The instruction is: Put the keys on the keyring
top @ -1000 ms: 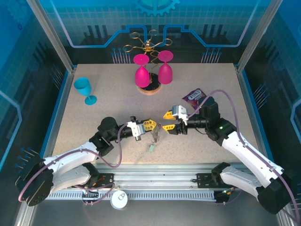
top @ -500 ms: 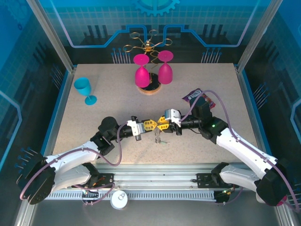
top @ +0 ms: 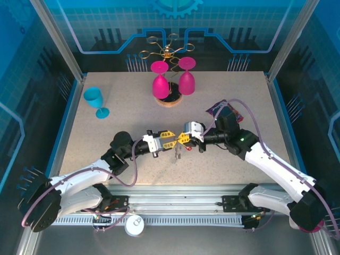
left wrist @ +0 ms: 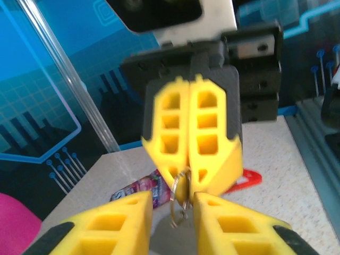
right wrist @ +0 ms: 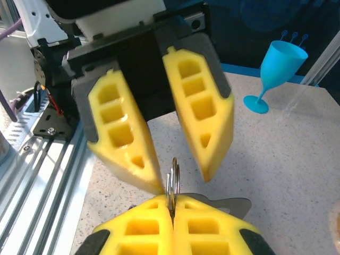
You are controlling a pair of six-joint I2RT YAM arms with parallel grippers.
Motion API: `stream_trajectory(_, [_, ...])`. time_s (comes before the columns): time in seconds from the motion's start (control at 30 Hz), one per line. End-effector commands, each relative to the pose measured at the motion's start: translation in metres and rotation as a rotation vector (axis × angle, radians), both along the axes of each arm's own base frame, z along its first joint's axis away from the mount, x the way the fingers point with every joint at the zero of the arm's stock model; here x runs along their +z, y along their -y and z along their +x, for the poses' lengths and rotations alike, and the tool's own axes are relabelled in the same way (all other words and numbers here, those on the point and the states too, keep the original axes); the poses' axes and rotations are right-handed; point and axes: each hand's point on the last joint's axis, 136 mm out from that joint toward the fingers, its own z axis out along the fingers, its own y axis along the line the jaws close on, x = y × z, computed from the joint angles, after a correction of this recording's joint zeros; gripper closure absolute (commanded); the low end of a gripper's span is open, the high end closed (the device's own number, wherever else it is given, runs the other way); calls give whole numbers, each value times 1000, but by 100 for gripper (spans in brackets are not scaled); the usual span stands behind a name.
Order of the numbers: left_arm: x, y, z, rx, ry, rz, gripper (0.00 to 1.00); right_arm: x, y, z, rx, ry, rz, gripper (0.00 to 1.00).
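Above the table's near middle, my two grippers meet tip to tip. My right gripper [top: 183, 139] [right wrist: 172, 201] is shut on a small silvery ring [right wrist: 173, 178] of the keyring [top: 177, 151], which hangs below the fingertips. The left gripper [top: 171, 139] [left wrist: 172, 201] is open, its yellow fingers [left wrist: 109, 223] standing apart on either side of the silvery ring [left wrist: 180, 188]. A flat grey metal piece [right wrist: 231, 204] sticks out beside my right fingers. A red piece [left wrist: 248, 179] hangs from the keyring below them. I cannot make out the keys singly in the hanging bunch.
A purple snack packet [top: 220, 109] lies behind the right arm. At the back stands a gold wire rack with two pink glasses [top: 171, 79]. A blue goblet [top: 95, 101] stands at the back left. The table's metal front rail [top: 175, 204] runs just behind the arm bases.
The right gripper moved left to meet the left one and shut on the ring. The left gripper's jaws parted. The hanging bunch drew up under the fingertips.
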Motion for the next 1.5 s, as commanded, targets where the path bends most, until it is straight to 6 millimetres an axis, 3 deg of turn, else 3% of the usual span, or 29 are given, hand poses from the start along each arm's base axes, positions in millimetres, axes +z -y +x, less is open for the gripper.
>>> stream_trajectory(0.0, [-3, -3, 4, 31, -2, 102, 70, -4, 4, -4, -2, 31, -158, 100])
stream_trajectory(0.23, [-7, -4, 5, 38, -19, 210, 73, -26, 1, -1, -7, 68, -421, 100])
stream_trajectory(0.5, [-11, -1, 5, 14, -42, 246, 86, -28, -11, -3, 32, 133, -510, 100])
stream_trajectory(0.6, [-11, 1, 6, 6, -40, 248, 100, -21, -17, -8, 44, 120, -462, 100])
stream_trajectory(0.63, [-10, 2, 6, 6, -33, 245, 100, -18, -17, -9, 39, 108, -432, 100])
stream_trajectory(0.73, [-8, 1, 5, 8, -10, 216, 100, -3, -9, -4, -6, 31, -253, 83])
stream_trajectory(0.87, [-1, 2, -2, -23, 6, 138, 100, 9, -1, -2, -7, -9, -5, 76])
stream_trajectory(1.1, [2, 5, -11, -75, -13, 79, 100, 8, -1, 1, 15, -19, 73, 67])
stream_trajectory(1.17, [1, 5, -10, -77, -18, 78, 100, -2, 0, -1, 25, -42, 72, 65])
stream_trajectory(1.23, [1, 6, -11, -82, -22, 76, 100, -1, 0, -1, 30, -49, 84, 68])
stream_trajectory(1.4, [2, 6, -12, -92, -28, 58, 100, 1, 0, -2, 36, -51, 90, 97])
stream_trajectory(1.47, [1, 7, -12, -95, -41, 53, 100, 4, 0, -3, 44, -46, 98, 100])
